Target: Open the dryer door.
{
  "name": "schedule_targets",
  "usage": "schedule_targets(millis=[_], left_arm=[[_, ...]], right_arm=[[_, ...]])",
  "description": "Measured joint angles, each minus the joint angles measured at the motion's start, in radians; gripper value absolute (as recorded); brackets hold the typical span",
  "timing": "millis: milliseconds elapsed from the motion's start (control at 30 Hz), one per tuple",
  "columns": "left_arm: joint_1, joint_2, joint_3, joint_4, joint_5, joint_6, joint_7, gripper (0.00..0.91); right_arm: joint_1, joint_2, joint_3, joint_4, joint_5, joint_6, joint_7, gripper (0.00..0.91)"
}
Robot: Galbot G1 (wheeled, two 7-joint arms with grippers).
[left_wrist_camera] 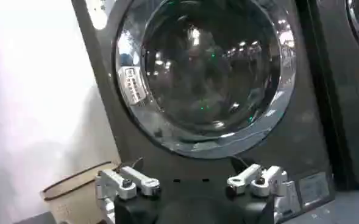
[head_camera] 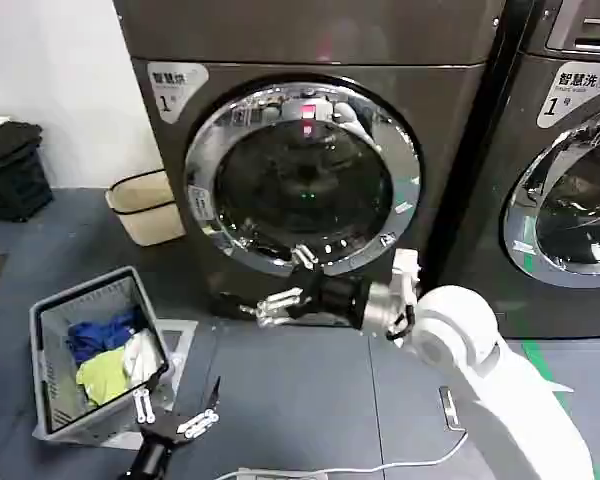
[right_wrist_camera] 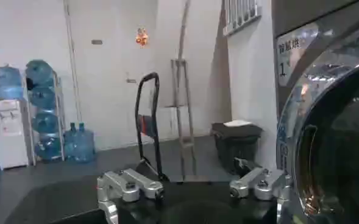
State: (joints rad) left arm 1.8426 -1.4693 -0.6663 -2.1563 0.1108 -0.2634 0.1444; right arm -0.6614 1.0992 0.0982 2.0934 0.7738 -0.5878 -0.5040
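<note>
The dryer is a dark bronze-grey machine with a white label marked "1". The dryer door, a chrome ring around dark glass, lies flush against the front. My right gripper is open and sideways just below the door's lower rim, one finger near the chrome. The right wrist view has the open right gripper beside the door's edge. My left gripper hangs open low at the front left, well away from the machine. From the left wrist view the open left gripper faces the door.
A grey laundry basket with blue and yellow clothes stands on the floor at left, by my left gripper. A beige basket leans beside the dryer. A second like machine stands at right. Beyond, a hand trolley and water bottles.
</note>
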Motion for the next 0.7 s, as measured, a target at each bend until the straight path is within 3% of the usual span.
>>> schedule_targets(millis=[233, 700], left_arm=[[0.001, 0.0, -0.001, -0.003, -0.002, 0.001, 0.0, 0.907], [0.005, 0.001, -0.002, -0.012, -0.004, 0.003, 0.0, 0.907]], right_arm=[[-0.043, -0.017, 0.04, -0.015, -0.086, 0.042, -0.04, 0.907], [-0.062, -0.034, 0.092, -0.102, -0.159, 0.15, -0.019, 0.907]])
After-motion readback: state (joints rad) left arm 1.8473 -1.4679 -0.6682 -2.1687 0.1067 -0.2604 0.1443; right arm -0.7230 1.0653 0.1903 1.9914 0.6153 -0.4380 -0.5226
